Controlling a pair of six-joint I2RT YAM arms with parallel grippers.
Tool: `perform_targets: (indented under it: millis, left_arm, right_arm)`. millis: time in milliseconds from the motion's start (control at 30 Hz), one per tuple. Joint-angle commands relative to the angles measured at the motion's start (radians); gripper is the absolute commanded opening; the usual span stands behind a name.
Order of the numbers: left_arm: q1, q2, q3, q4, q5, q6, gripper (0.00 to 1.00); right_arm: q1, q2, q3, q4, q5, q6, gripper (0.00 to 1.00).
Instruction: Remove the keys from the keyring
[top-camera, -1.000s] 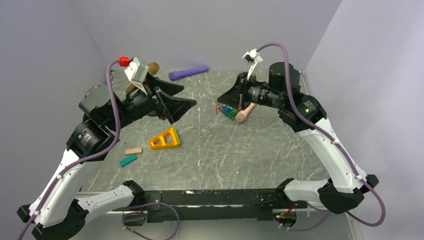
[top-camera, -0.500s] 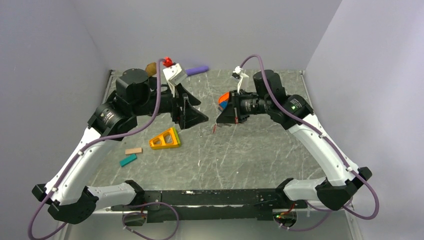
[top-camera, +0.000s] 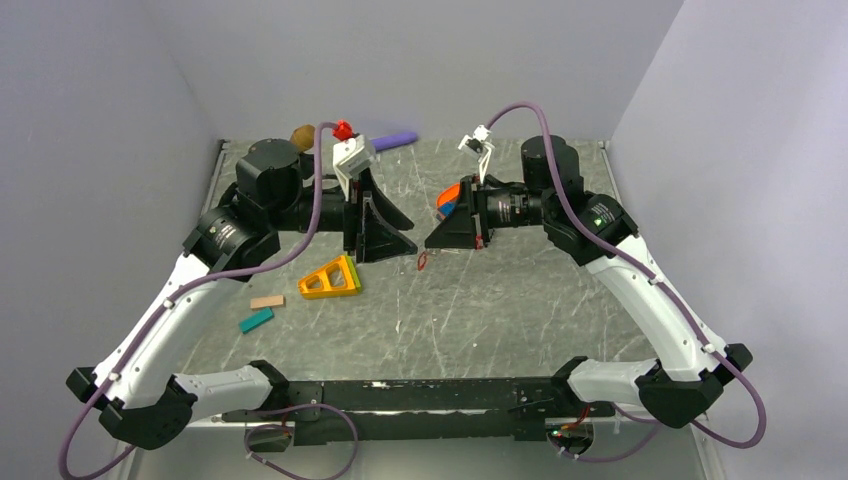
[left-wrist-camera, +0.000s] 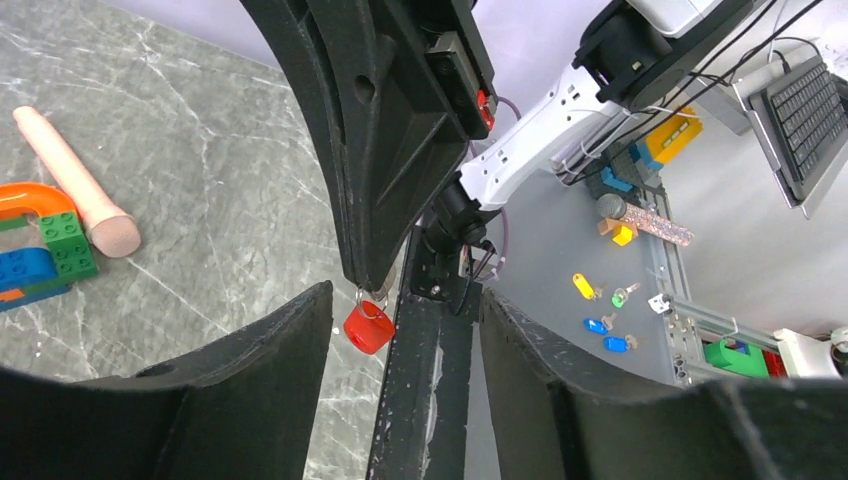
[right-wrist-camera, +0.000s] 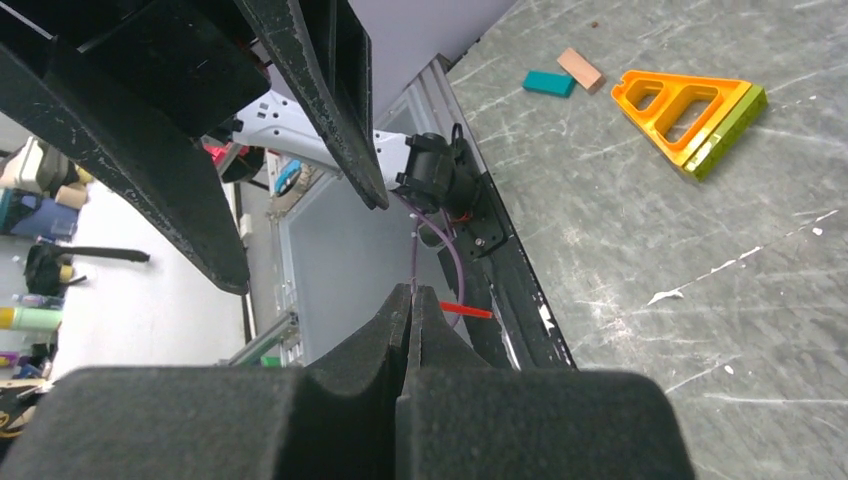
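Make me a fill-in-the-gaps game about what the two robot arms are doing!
The little key dangling below the right gripper is ____. The right gripper is shut on the keyring, but the left gripper is ____. The triangle toy lying on the table is mostly ____.
Missing words: red, open, orange.

right gripper (right-wrist-camera: 410, 300) jaws pinch ring (right-wrist-camera: 412, 275) | red key (right-wrist-camera: 466, 311) beside tips | orange triangle (right-wrist-camera: 690, 100), teal block (right-wrist-camera: 548, 83) on worktop (right-wrist-camera: 700, 300)

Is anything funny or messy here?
Nothing looks broken or spilled. The one odd thing: the tiny red key hangs in the air from a thin ring pinched by the right gripper, jaws shut.
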Motion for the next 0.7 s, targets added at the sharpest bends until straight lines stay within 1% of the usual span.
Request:
perform_targets:
  millis: [0,100,300,500,667]
  left_arm:
    - [0.004,0.003,-0.008,0.064,0.058,-0.02,0.59]
    - [0.004,0.008,-0.015,0.074,0.07,-0.027,0.55]
    - [0.003,0.013,-0.019,0.076,0.077,-0.026,0.54]
    - [0.003,0.017,-0.028,0.101,0.093,-0.045,0.45]
    - [0.004,0.02,-0.029,0.126,0.1,-0.063,0.43]
  right_arm:
    - [0.002,-0.026,0.023,0.081,-0.035,0.021,0.0]
    - [0.001,-0.032,0.026,0.101,-0.043,0.031,0.0]
    - [0.001,-0.056,0.003,0.167,-0.061,0.06,0.0]
    - [0.001,-0.077,-0.031,0.253,-0.096,0.101,0.0]
    - [0.001,-0.074,-0.029,0.26,-0.103,0.101,0.0]
